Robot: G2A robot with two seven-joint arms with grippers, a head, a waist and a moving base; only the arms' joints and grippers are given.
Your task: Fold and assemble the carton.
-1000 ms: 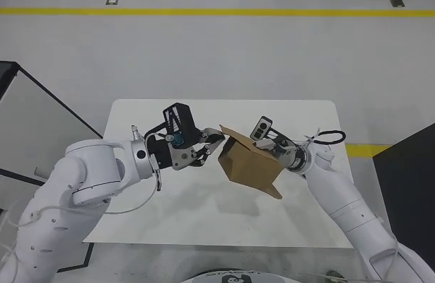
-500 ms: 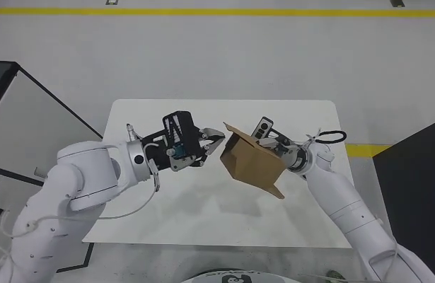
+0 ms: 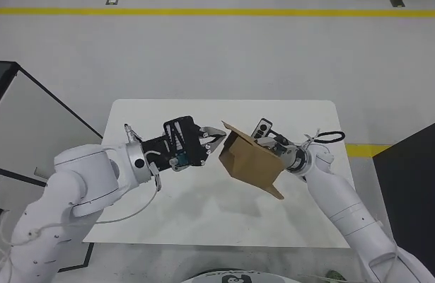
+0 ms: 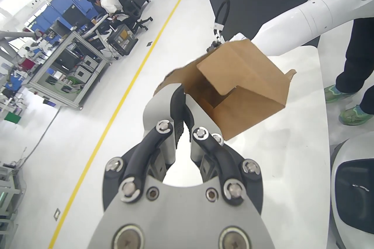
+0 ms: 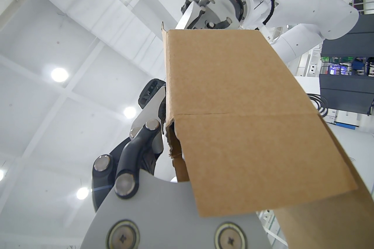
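A brown carton [image 3: 249, 164] hangs tilted above the white table [image 3: 203, 205], with its open end and loose flaps toward the left arm. My right gripper [image 3: 274, 146] is shut on its far right flap. In the right wrist view one finger [image 5: 152, 110] lies against the carton [image 5: 233, 116], and the other is hidden behind the cardboard. My left gripper [image 3: 218, 136] sits at the carton's left edge. In the left wrist view its fingers [image 4: 178, 104] are pinched together just short of the rim of the carton [image 4: 248, 86]. The left gripper [image 5: 198, 13] also shows beyond the carton's far edge.
Bare table top lies in front of and under the carton. A black cable loop [image 3: 330, 136] sticks out from the right arm. A dark framed panel [image 3: 5, 78] stands off the table's left side, and a black floor mat [image 3: 415, 184] lies to the right.
My left gripper has rolled at the carton's left edge, and its fingers have stayed together there. The right arm and carton have barely shifted.
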